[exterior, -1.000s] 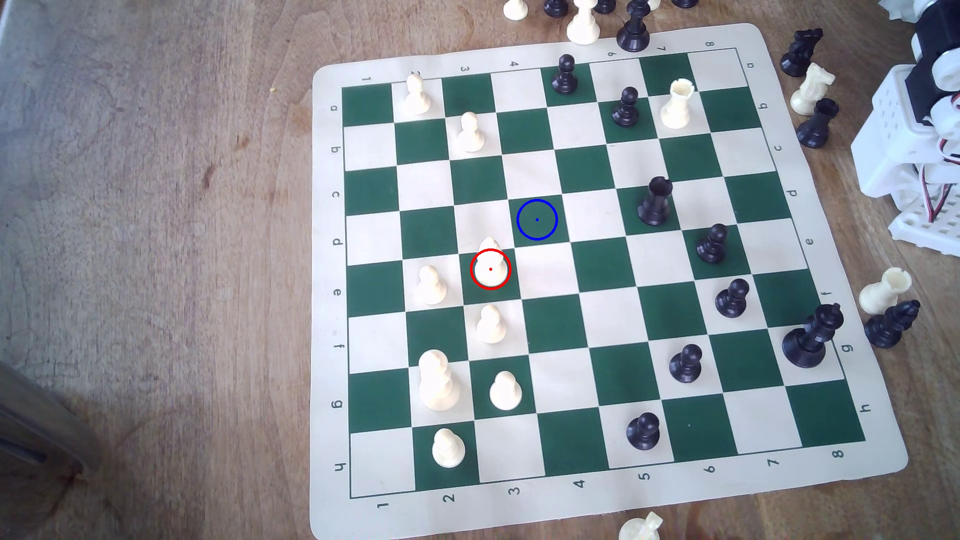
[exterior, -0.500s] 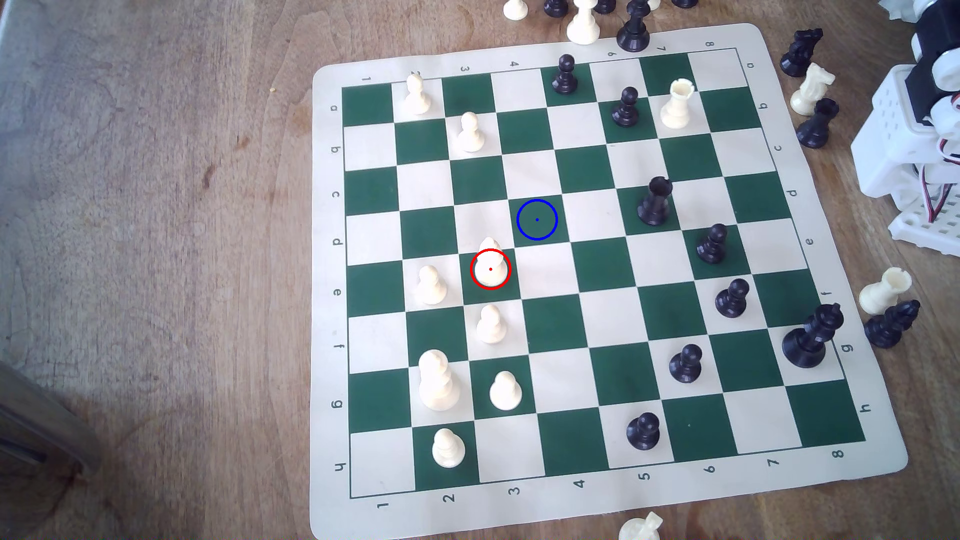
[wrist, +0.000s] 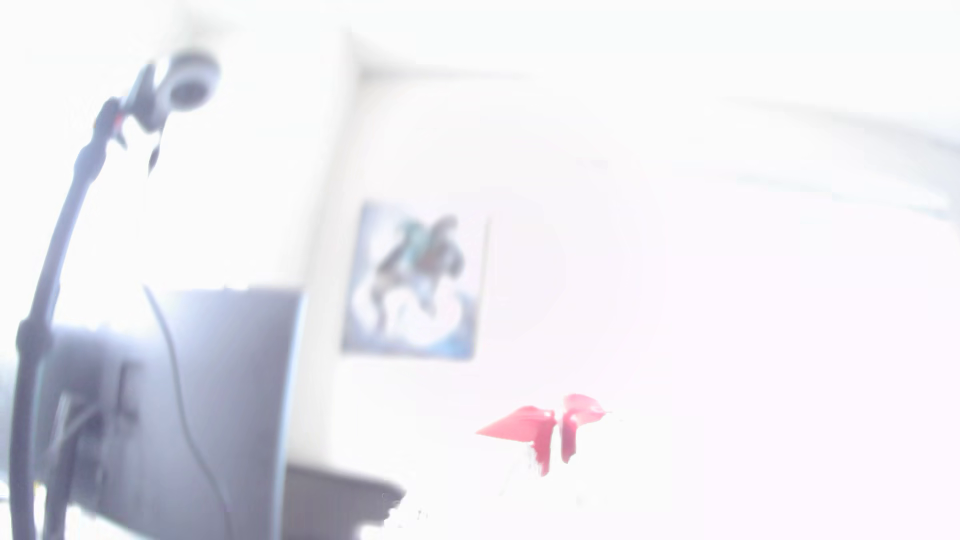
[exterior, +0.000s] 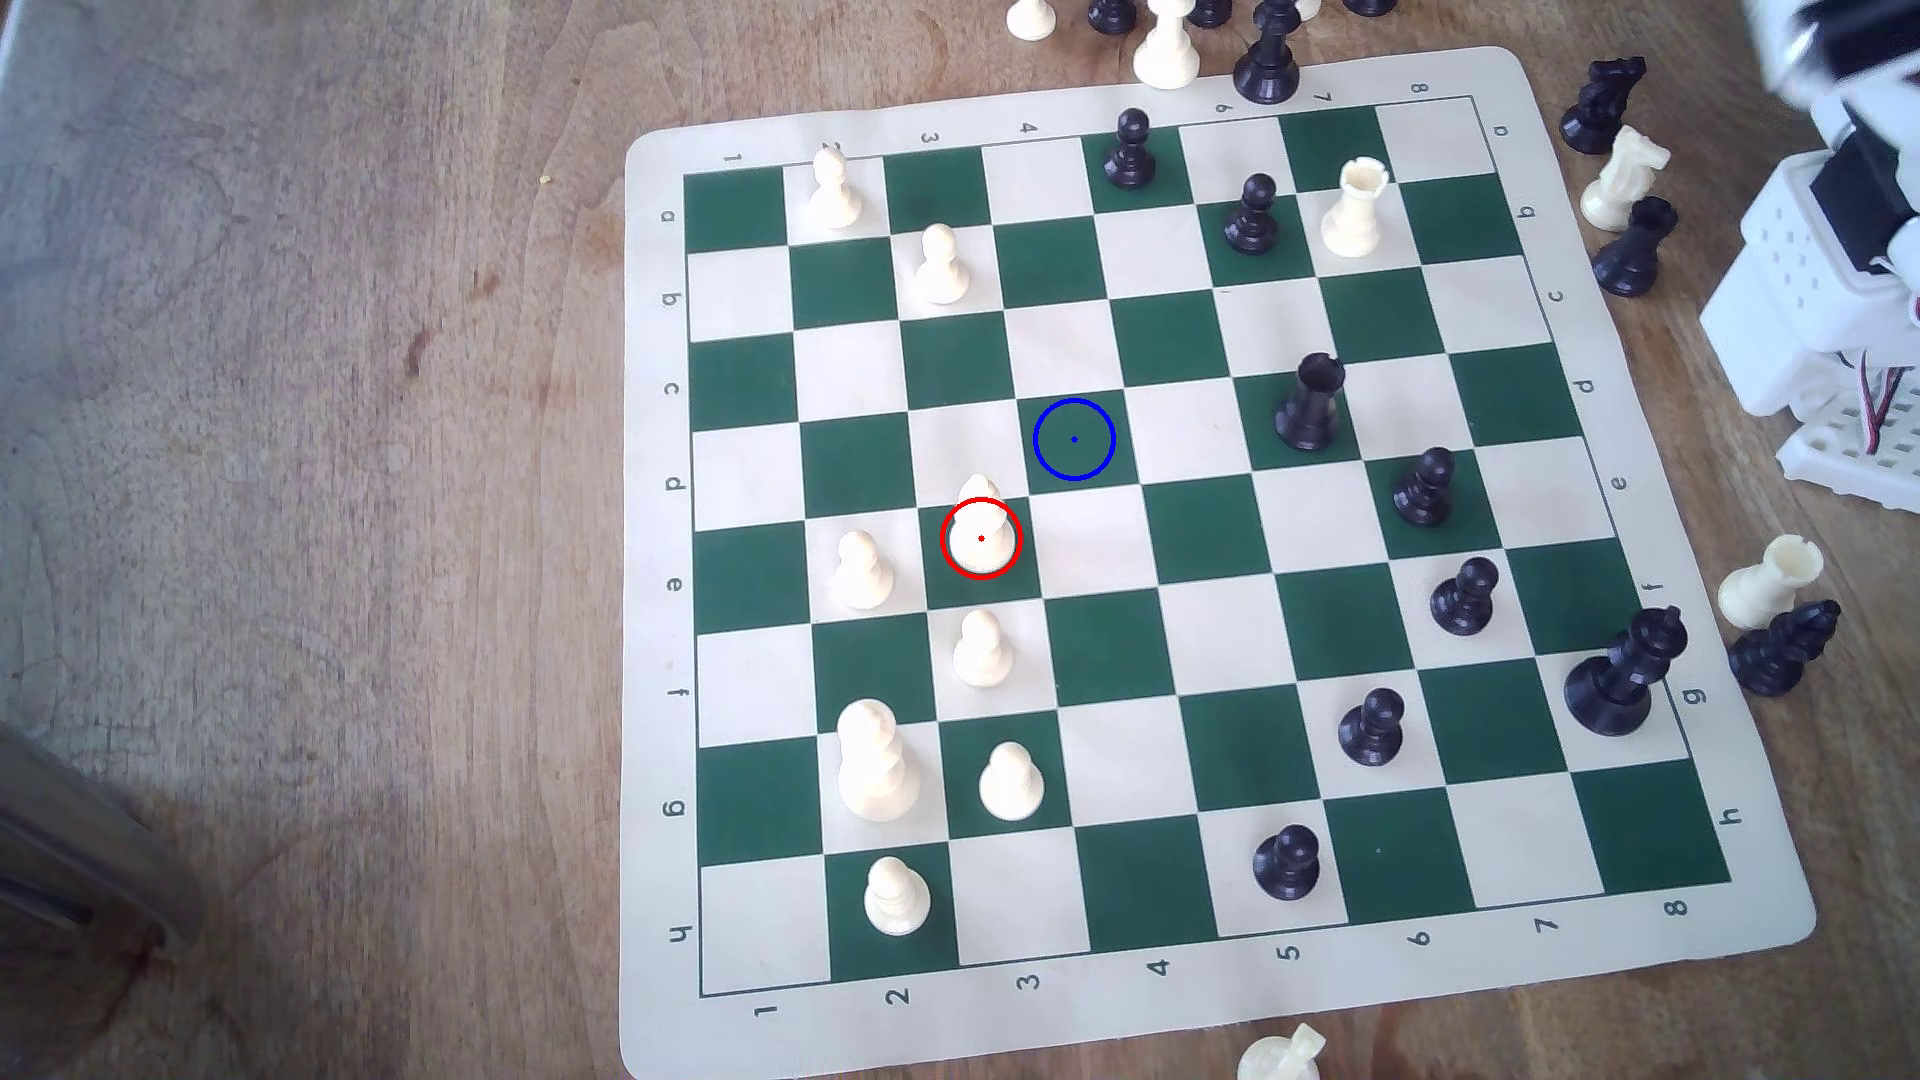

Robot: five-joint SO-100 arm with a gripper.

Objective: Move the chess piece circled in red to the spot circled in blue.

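One bishop (exterior: 980,530) stood in the red ring, one blue-ringed spot (exterior: 1074,439) at its 1 o'clock, five cream pawns near, end effector (wrist: 558,436) blurred, opening impossible to tell.

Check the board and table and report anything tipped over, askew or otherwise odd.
One cream piece lies on its side on the table below the mat's lower edge in the exterior view. The black king sits off-centre, inside the board's border near the g label. The circled chess piece stands upright.
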